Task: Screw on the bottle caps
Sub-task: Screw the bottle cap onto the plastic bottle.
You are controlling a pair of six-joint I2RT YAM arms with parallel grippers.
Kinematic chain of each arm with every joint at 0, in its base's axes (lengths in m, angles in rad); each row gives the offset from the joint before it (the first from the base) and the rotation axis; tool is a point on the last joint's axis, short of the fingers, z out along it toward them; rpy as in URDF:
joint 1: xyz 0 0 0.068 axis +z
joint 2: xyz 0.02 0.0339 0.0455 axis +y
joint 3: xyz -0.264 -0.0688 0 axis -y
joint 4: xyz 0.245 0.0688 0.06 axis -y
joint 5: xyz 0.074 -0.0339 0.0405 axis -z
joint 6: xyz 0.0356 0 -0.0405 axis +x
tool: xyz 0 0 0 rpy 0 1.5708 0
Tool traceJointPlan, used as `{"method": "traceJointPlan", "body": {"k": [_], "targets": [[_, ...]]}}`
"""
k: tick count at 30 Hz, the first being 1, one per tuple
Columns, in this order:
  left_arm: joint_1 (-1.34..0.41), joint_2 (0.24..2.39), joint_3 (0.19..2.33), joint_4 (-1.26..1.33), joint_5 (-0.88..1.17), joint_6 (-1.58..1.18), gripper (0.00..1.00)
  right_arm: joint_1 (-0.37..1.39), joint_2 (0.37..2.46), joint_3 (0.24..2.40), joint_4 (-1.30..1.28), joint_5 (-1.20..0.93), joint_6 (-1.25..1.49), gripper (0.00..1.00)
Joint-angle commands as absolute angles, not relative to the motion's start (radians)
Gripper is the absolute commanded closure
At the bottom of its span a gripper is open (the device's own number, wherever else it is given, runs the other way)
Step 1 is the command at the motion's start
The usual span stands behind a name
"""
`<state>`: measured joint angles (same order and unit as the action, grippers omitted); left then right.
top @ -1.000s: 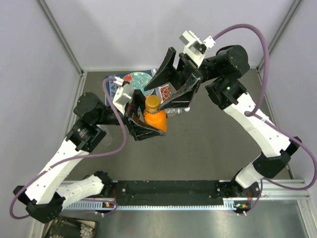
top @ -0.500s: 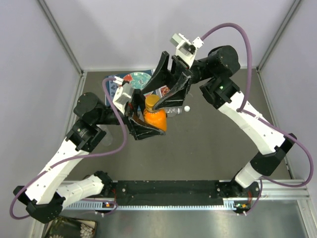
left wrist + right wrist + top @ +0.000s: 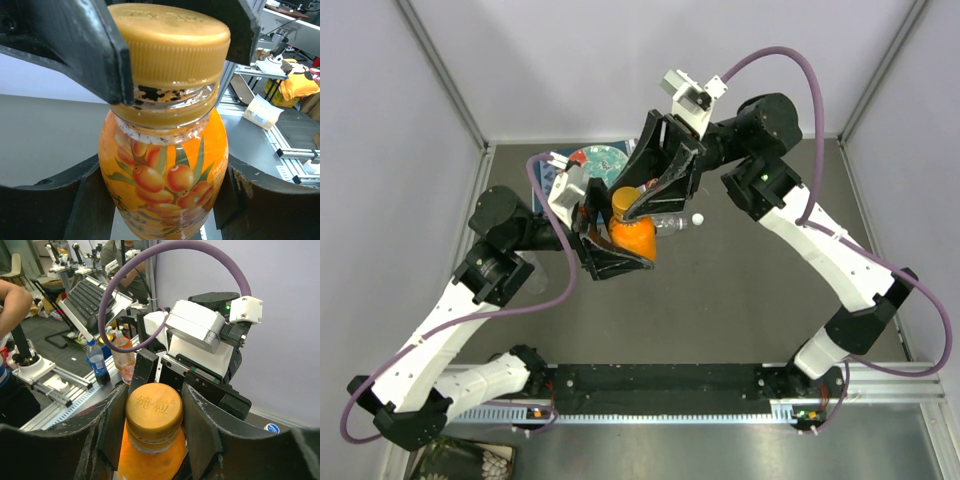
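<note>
A squat orange bottle (image 3: 635,240) is held upright well above the table. My left gripper (image 3: 616,250) is shut on its body; in the left wrist view its jaws press both sides of the fruit label (image 3: 165,175). The amber cap (image 3: 626,201) sits on the neck, with thread showing under its skirt (image 3: 170,95). My right gripper (image 3: 638,205) comes from above and behind, and its fingers (image 3: 112,427) bear on both sides of the cap (image 3: 153,412). A small white cap (image 3: 698,218) lies on the table to the right. A clear bottle (image 3: 670,226) lies behind the orange one, mostly hidden.
A red-and-teal patterned plate (image 3: 592,159) lies at the back left, partly under the arms. The enclosure's walls and frame posts (image 3: 445,75) close in the back and sides. The rail (image 3: 660,385) with both arm bases runs along the near edge.
My right gripper has shifted only slightly at the orange bottle, and its jaws have narrowed onto the cap. The left gripper and the bottle have stayed in place.
</note>
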<state>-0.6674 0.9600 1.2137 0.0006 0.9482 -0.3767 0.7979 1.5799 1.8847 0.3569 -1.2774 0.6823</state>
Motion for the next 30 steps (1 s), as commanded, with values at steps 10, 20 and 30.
{"method": "traceJointPlan", "body": {"k": [10,20,30], "targets": [[-0.658,0.937,1.204,0.055,0.928,-0.396,1.00,0.808,1.591,1.885,0.371,-1.267,0.696,0.62],[-0.655,0.923,1.193,0.052,0.920,-0.384,1.00,0.799,1.603,1.927,0.261,-1.230,0.696,0.67],[-0.649,0.913,1.206,0.005,0.855,-0.325,1.00,0.798,1.606,1.927,0.135,-1.207,0.650,0.73]]}}
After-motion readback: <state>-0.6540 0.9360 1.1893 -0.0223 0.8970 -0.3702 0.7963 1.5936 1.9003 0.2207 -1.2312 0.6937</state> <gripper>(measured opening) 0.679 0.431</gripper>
